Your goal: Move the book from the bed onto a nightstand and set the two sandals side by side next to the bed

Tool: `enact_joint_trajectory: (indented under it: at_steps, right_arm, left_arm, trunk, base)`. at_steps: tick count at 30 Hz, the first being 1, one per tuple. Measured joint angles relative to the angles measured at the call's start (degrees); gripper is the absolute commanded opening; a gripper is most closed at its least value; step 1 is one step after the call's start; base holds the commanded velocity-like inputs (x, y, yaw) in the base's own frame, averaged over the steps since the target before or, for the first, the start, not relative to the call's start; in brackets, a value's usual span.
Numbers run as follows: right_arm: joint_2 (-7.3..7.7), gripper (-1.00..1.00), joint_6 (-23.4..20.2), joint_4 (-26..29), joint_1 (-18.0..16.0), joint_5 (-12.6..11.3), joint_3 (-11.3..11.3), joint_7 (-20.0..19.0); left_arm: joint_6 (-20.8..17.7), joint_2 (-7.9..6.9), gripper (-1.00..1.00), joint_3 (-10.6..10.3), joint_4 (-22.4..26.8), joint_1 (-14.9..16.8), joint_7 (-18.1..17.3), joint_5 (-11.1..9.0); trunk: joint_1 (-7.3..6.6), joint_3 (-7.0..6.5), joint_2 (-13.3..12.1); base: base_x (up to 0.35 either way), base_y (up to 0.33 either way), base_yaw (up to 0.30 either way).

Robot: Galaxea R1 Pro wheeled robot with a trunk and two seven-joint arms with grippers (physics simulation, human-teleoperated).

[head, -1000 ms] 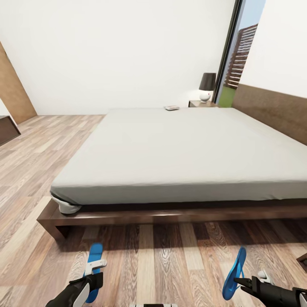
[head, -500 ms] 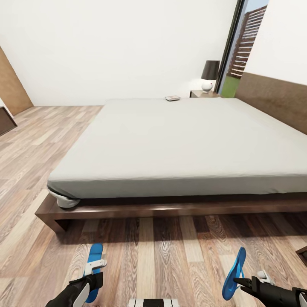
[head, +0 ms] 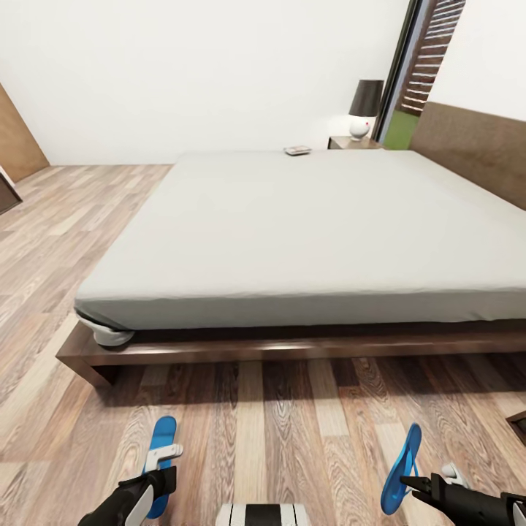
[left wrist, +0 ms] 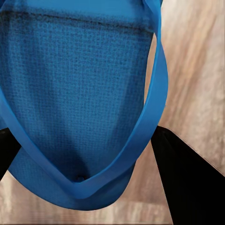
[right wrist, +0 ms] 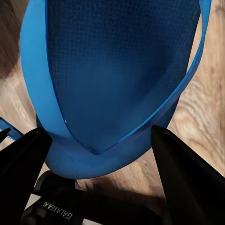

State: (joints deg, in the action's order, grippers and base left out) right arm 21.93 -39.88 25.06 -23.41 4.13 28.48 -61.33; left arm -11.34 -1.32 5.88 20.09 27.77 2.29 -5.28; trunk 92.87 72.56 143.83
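Note:
In the head view my left gripper (head: 155,480) is shut on a bright blue sandal (head: 161,447), held above the wood floor in front of the bed (head: 307,234). My right gripper (head: 406,483) is shut on the other sandal (head: 404,465), which hangs on edge. The left wrist view shows a sandal (left wrist: 79,93) between black fingers (left wrist: 187,187). In the right wrist view a sandal (right wrist: 117,70) sits between fingers (right wrist: 187,173). The book (head: 296,150) lies small at the mattress's far edge. A nightstand (head: 349,142) stands beyond it.
A dark-shaded lamp (head: 364,106) stands on the nightstand by a tall window (head: 413,80). The bed's dark frame (head: 292,351) juts out low, with a white sheet corner (head: 106,334) hanging at its left end. A brown door (head: 18,139) is far left.
The whole picture has shifted, so the camera moved: the bed and lamp sit higher in the view. Both grippers hold their sandals as before.

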Motion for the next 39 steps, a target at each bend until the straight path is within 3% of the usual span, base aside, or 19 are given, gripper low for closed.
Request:
enact_joint_trajectory:
  at_steps: [24,39]
  right_arm:
    - [-0.01,-1.00,0.00,-0.04,0.00,-0.01,0.00,0.03]
    - [-0.10,-1.00,0.00,-0.06,-0.01,-0.05,0.02,0.07]
  left_arm:
    - [0.02,0.00,-1.00,0.00,0.00,0.00,0.00,0.00]
    - [0.16,-0.60,-1.00,-0.01,0.10,0.00,0.02,0.08]
  trunk:
    - [0.62,5.32,0.32]
    - [0.59,5.33,0.33]
  base:
    - [0.000,0.000,0.000]
    - [0.107,0.097,0.000]
